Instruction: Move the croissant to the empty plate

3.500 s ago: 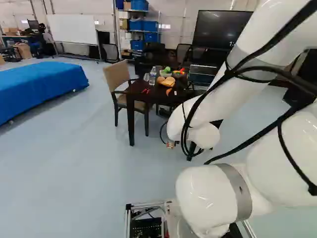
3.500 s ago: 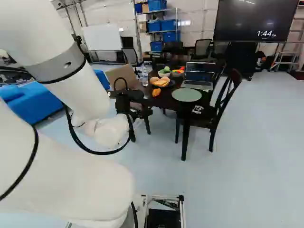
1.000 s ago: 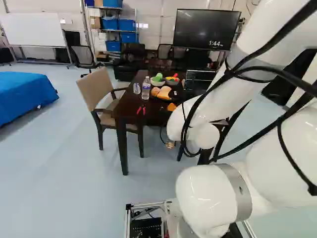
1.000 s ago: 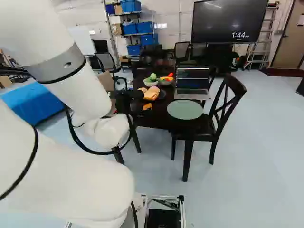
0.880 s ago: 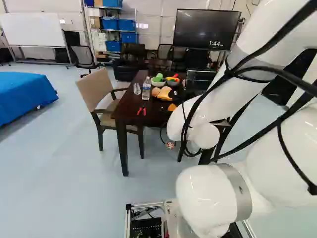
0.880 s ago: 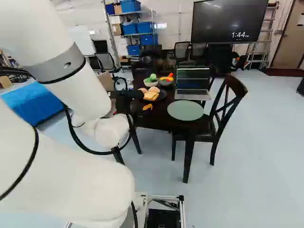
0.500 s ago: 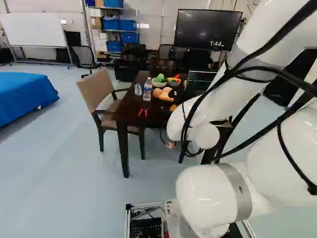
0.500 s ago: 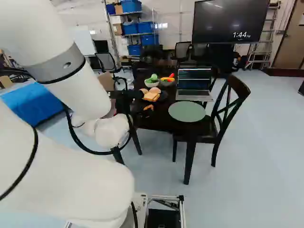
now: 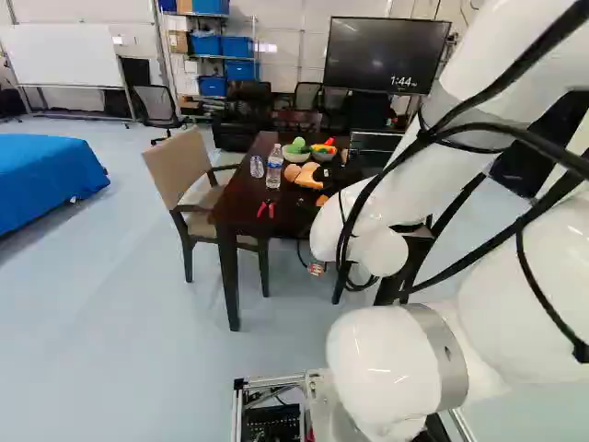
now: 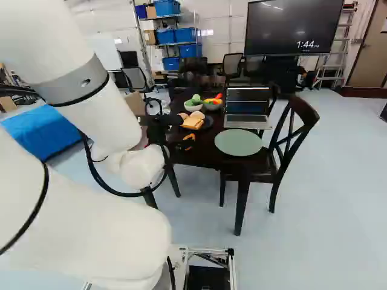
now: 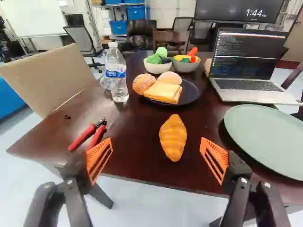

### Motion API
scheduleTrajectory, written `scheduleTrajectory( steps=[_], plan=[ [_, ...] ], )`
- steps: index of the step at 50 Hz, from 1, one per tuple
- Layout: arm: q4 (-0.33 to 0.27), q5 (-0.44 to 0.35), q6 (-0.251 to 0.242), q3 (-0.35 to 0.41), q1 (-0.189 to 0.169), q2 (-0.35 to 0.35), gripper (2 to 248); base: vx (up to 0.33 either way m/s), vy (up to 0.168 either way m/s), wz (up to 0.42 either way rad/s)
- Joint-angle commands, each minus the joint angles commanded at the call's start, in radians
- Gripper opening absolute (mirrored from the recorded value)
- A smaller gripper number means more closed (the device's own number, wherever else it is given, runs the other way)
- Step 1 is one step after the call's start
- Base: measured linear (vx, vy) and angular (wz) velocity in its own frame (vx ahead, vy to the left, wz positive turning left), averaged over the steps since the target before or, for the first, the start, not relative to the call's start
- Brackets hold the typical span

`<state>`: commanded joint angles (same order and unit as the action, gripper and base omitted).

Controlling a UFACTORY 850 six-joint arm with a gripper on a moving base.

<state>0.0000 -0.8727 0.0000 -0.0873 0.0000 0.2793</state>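
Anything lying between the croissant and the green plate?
In the wrist view, only bare table lies between croissant and green plate; one orange pad shows over part of it.

Pale wall (image 10: 213,37), light blue-grey floor (image 9: 138,313). Dark table (image 10: 202,152), tan chair (image 9: 175,168) on one side, dark wooden chair (image 10: 306,109) on another. Behind: whiteboard (image 9: 69,57), office chairs (image 9: 153,101), metal shelves (image 9: 221,57) with blue bins (image 9: 207,46), large black screen (image 10: 290,30), brown door (image 10: 367,57).
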Motion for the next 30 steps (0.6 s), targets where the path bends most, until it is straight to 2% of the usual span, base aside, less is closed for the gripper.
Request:
scheduleTrajectory(
  steps=[30],
  plan=[
    [0.0, 0.0, 0.0, 0.0, 0.0, 0.0, 247, 0.022, 0.001, -0.001]
  ],
)
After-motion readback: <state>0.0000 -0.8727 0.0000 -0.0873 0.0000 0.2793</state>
